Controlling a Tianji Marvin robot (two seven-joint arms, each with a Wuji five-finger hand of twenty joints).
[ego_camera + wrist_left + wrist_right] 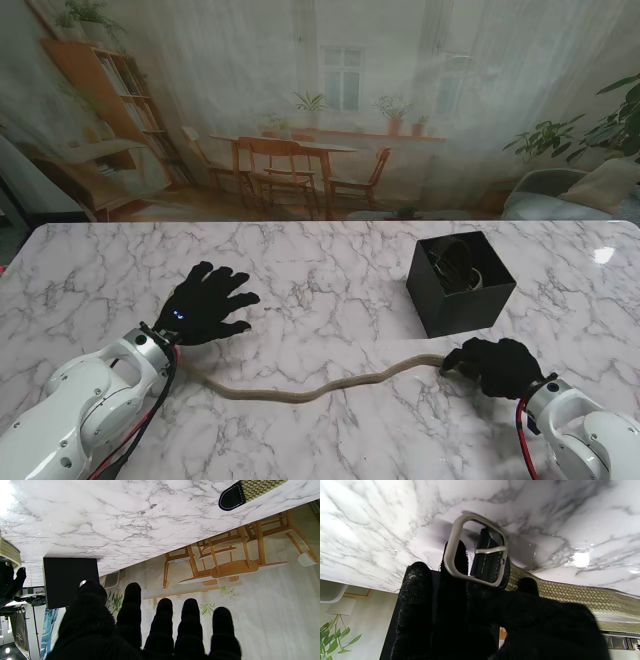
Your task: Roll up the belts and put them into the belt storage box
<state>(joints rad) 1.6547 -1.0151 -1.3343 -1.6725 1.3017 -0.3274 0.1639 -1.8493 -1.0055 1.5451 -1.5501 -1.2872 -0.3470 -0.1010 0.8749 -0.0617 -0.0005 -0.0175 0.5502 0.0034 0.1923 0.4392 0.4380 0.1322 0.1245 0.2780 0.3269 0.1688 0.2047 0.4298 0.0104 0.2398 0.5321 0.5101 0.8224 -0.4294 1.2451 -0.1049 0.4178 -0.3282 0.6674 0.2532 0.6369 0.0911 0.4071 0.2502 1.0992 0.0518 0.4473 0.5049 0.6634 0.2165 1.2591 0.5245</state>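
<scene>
A woven tan belt (pixel 300 392) lies unrolled in a wavy line along the surface's near edge, its silver buckle (pixel 476 552) at the right end. The black, open-topped belt storage box (pixel 460 285) stands toward the far right, with a coiled belt (pixel 460 263) inside.

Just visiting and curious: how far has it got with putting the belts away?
One coiled belt already seems to sit in the box. The right robot hand grips the buckle of a tan belt, which lies unrolled on the table. The left robot hand is open. Rolling and boxing that belt remain.
</scene>
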